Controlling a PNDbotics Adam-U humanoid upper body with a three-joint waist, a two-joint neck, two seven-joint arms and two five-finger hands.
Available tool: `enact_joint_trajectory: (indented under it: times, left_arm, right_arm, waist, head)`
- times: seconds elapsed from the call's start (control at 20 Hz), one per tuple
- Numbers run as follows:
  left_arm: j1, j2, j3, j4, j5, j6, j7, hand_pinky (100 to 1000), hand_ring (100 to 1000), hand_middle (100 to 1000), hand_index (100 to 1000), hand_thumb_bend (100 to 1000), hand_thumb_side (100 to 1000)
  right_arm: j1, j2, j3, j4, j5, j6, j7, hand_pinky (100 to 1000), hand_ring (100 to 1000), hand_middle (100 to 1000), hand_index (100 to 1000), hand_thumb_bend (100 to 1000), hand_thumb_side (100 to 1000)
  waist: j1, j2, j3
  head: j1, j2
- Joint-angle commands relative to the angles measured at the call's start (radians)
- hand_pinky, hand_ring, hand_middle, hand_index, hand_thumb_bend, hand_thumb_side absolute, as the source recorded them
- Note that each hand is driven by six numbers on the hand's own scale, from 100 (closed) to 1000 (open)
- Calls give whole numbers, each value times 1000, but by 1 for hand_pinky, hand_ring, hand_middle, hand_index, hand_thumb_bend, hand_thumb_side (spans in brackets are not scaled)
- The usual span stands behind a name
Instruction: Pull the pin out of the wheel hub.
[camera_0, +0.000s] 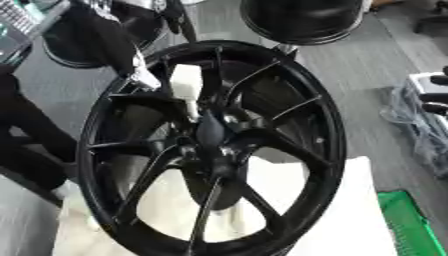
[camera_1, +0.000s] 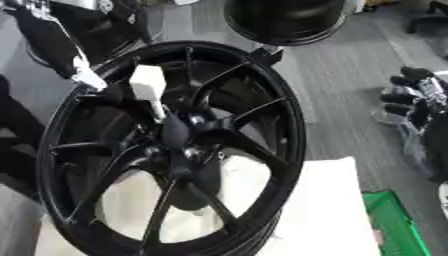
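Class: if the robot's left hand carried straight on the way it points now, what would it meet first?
Probably the white pin, just beyond the left hand inside the wheel; depth is unclear, so they may already touch.

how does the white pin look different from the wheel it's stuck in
The pin is white with a blocky head on a thin shaft; the wheel is black, round and spoked. The pin is small and sits only at the hub; the wheel fills most of the view. The pin juts out towards the camera; the wheel stands tilted on white padding.
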Motion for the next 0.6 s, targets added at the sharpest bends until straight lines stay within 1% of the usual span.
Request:
enact_joint_trajectory:
  times: [0.05,0.35,0.6]
  left_arm:
    - [-15,8,17,22,-7,11,1,887,891,846,882,571,460]
    - [-10,-4,16,53,10,22,1,877,886,840,877,555,490]
    - [-6,-2,18,54,28,21,1,877,886,840,873,553,490]
  right_arm:
    - [-10,-23,-7,-4,9,-2,3,776,738,796,864,100,815]
    - [-11,-22,-6,-1,14,1,6,776,738,796,864,100,817]
    - [-12,-22,-5,-1,17,3,9,776,738,796,864,100,818]
  waist:
    - [-7,-22,-2]
    - [-8,-21,-4]
    - [-8,-21,-5]
  head:
    - [0,-2]
    - [0,-4]
    - [-2,-9]
